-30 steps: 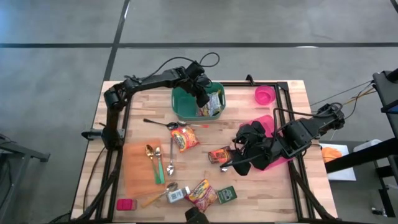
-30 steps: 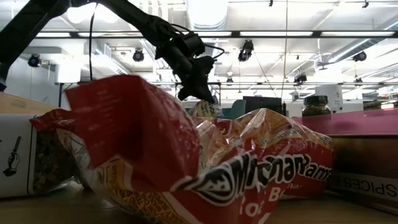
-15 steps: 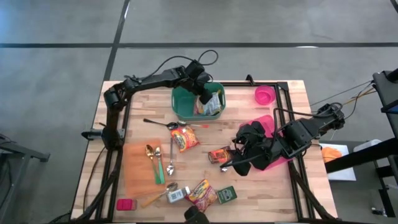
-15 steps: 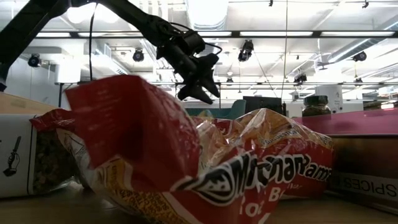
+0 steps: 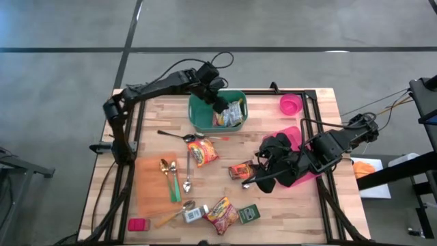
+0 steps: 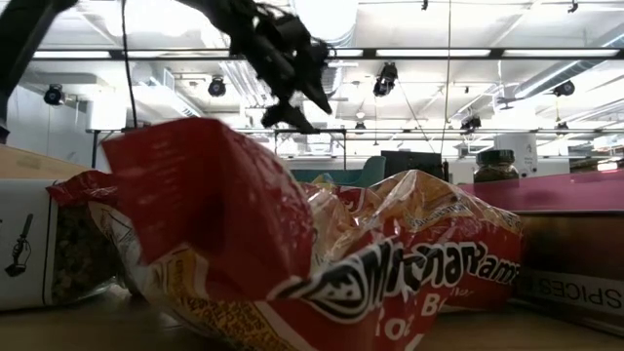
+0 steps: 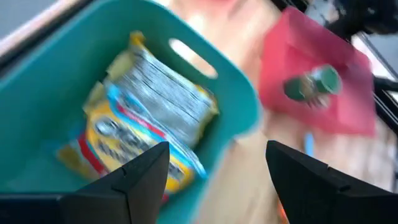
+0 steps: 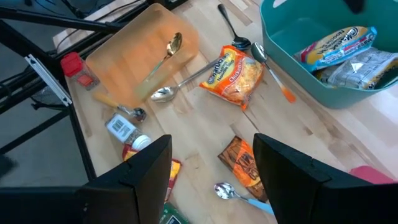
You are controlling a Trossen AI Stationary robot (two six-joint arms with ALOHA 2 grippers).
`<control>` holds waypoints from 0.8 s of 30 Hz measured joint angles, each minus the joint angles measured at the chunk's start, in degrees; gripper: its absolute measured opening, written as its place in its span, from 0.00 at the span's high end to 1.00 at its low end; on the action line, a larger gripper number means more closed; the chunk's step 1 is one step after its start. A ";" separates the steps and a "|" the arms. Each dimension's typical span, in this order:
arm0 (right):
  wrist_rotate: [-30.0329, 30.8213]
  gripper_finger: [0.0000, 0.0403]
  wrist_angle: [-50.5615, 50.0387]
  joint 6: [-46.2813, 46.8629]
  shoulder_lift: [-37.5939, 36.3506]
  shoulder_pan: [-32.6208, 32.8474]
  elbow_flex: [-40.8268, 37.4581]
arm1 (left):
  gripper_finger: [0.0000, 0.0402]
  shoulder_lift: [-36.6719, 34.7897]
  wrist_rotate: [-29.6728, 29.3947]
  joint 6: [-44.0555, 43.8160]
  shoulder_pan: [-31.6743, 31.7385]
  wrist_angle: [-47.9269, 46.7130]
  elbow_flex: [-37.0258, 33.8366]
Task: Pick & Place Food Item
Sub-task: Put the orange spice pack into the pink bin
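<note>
The left gripper (image 5: 220, 104) hangs with jaws released right over the yellow snack packet (image 7: 146, 134) lying in the teal bin (image 5: 199, 116), the right gripper (image 5: 268, 167) waiting farther off, empty and parted.

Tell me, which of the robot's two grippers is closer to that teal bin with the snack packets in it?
The left. The left gripper hangs open right over the teal bin, above the packets. The right gripper sits well away, near the pink tray.

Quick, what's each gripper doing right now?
Left gripper: jaws open, empty, above the teal bin.
Right gripper: jaws open, holding nothing.
</note>
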 joint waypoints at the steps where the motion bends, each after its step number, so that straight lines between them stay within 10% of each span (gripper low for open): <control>1: 0.15 0.45 -0.15 -0.02 0.00 -0.05 -0.04 | 0.33 -1.17 0.00 0.00 -0.66 -1.94 0.00; 9: 0.92 0.45 -4.35 0.03 0.00 -2.72 -1.19 | 0.33 -8.10 -2.66 0.35 -11.86 -12.91 -0.04; 24: -15.89 0.45 1.72 -14.11 0.00 -12.52 -15.21 | 0.33 -12.31 -13.12 -10.27 -31.15 -24.83 -0.15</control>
